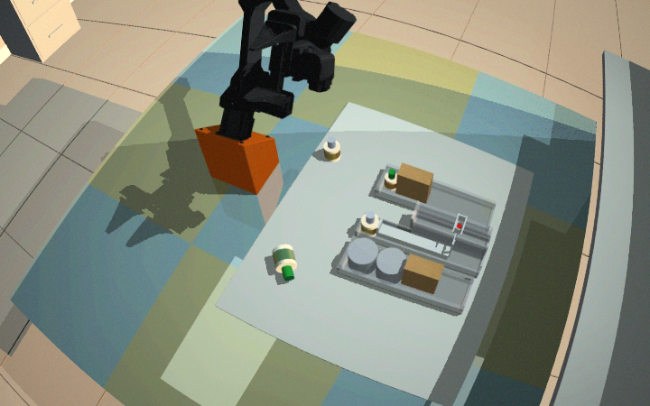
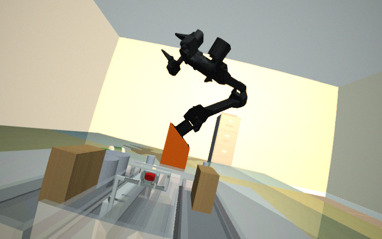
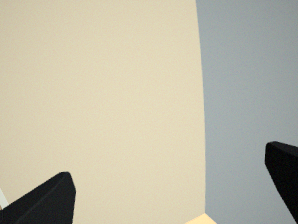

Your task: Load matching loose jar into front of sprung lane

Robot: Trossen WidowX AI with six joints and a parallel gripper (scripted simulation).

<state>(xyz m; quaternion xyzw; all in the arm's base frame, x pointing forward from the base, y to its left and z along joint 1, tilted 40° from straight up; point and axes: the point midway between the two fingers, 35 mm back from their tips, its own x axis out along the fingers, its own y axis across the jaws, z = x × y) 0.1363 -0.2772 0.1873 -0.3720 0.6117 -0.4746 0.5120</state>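
The loose jar (image 1: 331,150) with a grey-lilac cap and brown band stands upright near the sheet's edge by the arm base. A like jar (image 1: 369,225) stands at the front end of the middle, sprung lane (image 1: 467,256); its cap (image 2: 150,159) shows in the exterior view. The pale pusher (image 1: 407,239) reaches back behind it. Another loose jar (image 1: 284,258) (image 2: 117,148), with green cap and green band, lies on its side. My gripper (image 2: 168,42) (image 3: 170,169) is open and empty, raised high above the arm base, far from the jars. Its fingers are hidden in the top view.
One side lane holds a small green-capped jar (image 1: 390,180) and a wooden block (image 1: 413,182) (image 2: 205,188). The other side lane holds two grey cylinders (image 1: 362,254) (image 1: 390,264) and a wooden block (image 1: 422,273) (image 2: 71,175). A frame with a red knob (image 1: 459,225) (image 2: 149,176) rises over the middle lane.
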